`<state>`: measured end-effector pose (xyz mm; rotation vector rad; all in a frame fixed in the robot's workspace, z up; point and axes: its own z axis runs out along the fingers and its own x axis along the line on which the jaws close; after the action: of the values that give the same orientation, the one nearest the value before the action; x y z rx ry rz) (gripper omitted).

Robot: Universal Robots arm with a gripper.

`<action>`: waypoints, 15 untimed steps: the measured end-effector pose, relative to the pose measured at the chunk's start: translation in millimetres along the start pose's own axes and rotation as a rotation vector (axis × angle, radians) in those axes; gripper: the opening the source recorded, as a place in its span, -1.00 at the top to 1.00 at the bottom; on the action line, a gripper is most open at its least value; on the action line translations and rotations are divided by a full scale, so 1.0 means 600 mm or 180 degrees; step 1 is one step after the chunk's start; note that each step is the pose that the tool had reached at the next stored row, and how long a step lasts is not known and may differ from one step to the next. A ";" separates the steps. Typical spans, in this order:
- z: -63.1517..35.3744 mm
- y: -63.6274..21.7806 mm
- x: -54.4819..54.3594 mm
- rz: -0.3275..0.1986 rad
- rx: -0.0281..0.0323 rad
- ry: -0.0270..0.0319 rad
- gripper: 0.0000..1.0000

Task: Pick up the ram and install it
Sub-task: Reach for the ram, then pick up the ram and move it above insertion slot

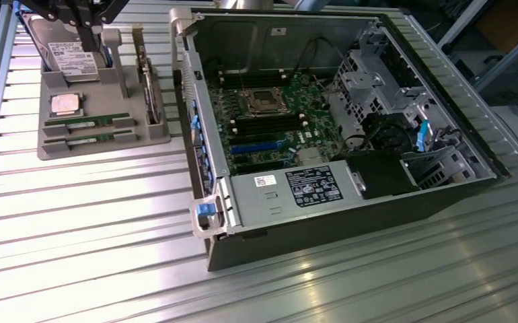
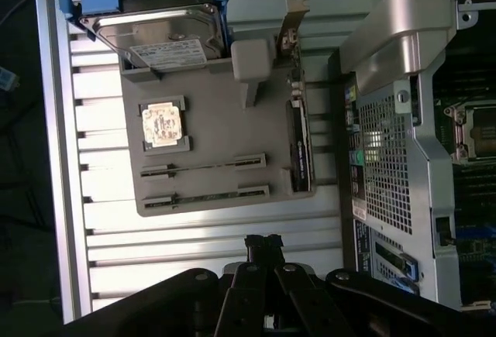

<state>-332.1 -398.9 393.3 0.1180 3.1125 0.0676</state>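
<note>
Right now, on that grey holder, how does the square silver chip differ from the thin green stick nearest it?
The processor chip is square and silver; the ram is long, narrow and green. The processor chip lies flat, face up, in a recess; the ram stands on its edge in a slot. Both sit in the grey holder, outside the computer case.

End effector [image 2: 262, 242] closed and empty

My gripper [image 2: 263, 245]: matte black all over, faint sheen on the edges. Broad angled linkage bars [image 2: 248, 306], round pivot pins [image 2: 204, 276] at my joints, two slim dark fingertips [image 2: 253, 242], squared ends.
</note>
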 end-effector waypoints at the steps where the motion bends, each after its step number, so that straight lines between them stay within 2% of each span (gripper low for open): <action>1: 0.000 0.000 0.003 0.0000 0.0000 0.0000 0.79; 8: 0.000 0.000 0.003 -0.0002 0.0000 0.0000 0.79; 12: 0.000 0.000 0.003 -0.0062 -0.0001 0.0003 0.79; 15: 0.000 0.000 0.003 -0.0182 -0.0005 0.0008 0.79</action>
<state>-333.9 -398.9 393.2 0.0290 3.1158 0.0688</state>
